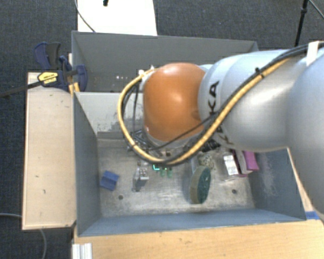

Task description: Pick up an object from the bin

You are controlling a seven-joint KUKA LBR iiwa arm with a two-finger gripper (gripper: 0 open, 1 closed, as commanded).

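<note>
Sitting low in the bin (86,161) near a blue block (108,180), the gripper (140,180) hides whether it grips anything; nothing seems lifted yet.

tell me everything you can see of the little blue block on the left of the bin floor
The blue block is small, squarish and plain blue, its top face lighter than its sides; what it is made of cannot be told. It lies on the bin floor near the left wall, turned at an angle to it. Only the floor touches it; the gripper stands apart, to its right.
</note>
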